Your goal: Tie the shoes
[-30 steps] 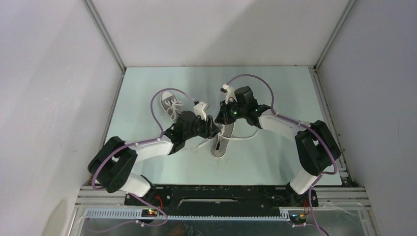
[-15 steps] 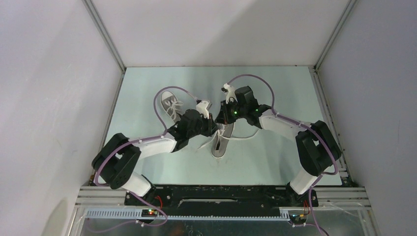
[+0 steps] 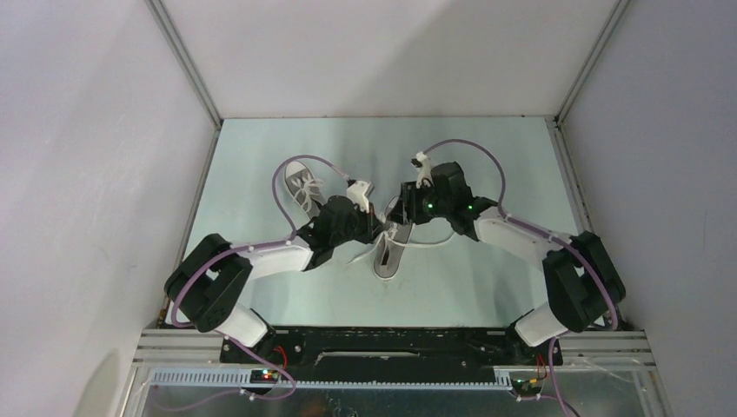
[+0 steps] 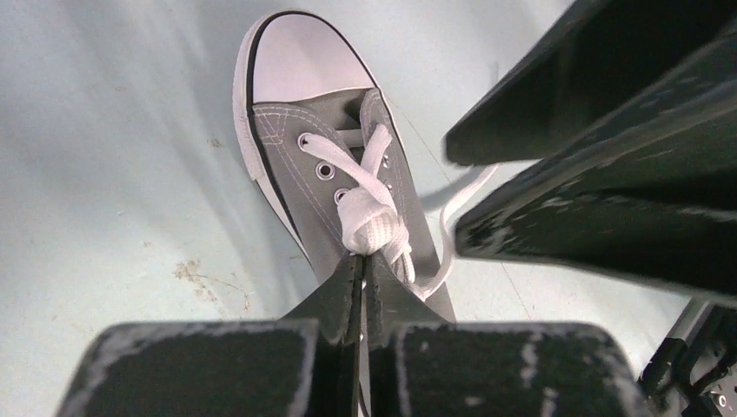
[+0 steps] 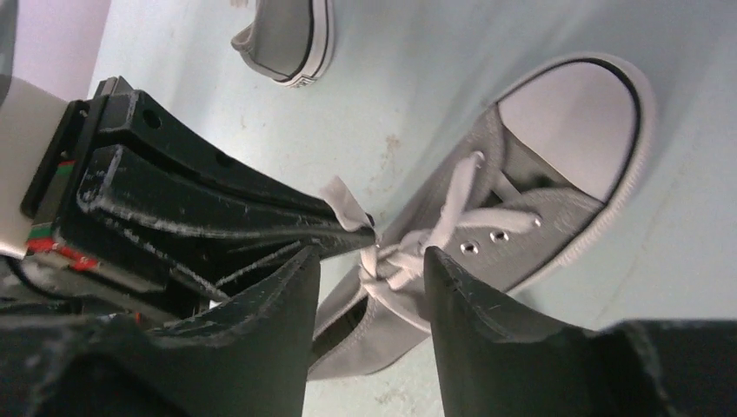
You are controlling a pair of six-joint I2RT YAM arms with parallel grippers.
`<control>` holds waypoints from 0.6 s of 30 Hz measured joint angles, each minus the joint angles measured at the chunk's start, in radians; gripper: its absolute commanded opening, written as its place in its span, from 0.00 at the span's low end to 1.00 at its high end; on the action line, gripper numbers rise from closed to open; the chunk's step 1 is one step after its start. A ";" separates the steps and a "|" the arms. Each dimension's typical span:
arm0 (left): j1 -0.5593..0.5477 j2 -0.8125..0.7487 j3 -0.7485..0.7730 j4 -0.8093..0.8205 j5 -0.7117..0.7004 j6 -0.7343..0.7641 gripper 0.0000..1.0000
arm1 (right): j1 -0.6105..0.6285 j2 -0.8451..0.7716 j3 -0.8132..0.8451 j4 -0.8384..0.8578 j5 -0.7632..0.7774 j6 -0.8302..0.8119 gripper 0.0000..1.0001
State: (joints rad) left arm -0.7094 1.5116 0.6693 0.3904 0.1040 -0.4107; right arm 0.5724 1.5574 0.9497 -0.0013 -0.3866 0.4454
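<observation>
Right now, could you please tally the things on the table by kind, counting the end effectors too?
Grey sneakers: 2, the near sneaker and the far sneaker
End effectors: 2, the left end effector, shut on a lace, and the right end effector, open
Total: 4

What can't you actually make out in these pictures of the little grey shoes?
Top view: the left arm and right arm cover the middle of the nearer grey canvas sneaker; the left arm also covers part of the farther grey sneaker.
Left wrist view: the shut left pincer hides how much white lace it grips.
Right wrist view: the top edge cuts off the farther sneaker.
</observation>
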 measured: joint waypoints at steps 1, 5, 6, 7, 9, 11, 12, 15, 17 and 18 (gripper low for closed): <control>0.000 0.000 -0.005 0.006 0.000 0.000 0.00 | -0.003 -0.026 -0.020 0.000 0.014 0.014 0.58; 0.000 0.000 -0.022 0.031 0.004 0.000 0.00 | -0.014 -0.140 -0.089 -0.018 0.108 0.077 0.69; 0.000 0.000 -0.027 0.044 0.005 0.000 0.00 | -0.021 -0.175 -0.105 -0.040 0.144 0.109 0.71; 0.000 0.000 -0.033 0.057 0.006 -0.001 0.00 | -0.024 -0.205 -0.117 -0.061 0.176 0.147 0.72; 0.000 0.000 -0.044 0.079 0.008 -0.004 0.00 | -0.031 -0.264 -0.145 -0.105 0.248 0.259 0.73; 0.000 0.000 -0.053 0.098 0.012 -0.007 0.00 | -0.030 -0.319 -0.190 -0.136 0.330 0.390 0.73; 0.000 0.000 -0.055 0.102 0.014 -0.007 0.00 | -0.027 -0.338 -0.212 -0.148 0.364 0.443 0.72; 0.000 0.000 -0.055 0.114 0.019 -0.007 0.00 | -0.005 -0.382 -0.295 -0.167 0.449 0.634 0.70; 0.000 0.000 -0.056 0.118 0.023 -0.007 0.00 | 0.003 -0.375 -0.336 -0.169 0.471 0.739 0.68; 0.000 0.000 -0.056 0.120 0.024 -0.008 0.00 | 0.006 -0.363 -0.349 -0.168 0.473 0.785 0.66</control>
State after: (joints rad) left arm -0.7094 1.5112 0.6128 0.5106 0.1284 -0.4183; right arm 0.5785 1.1942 0.6003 -0.1696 0.0868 1.2304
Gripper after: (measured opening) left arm 0.006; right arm 0.693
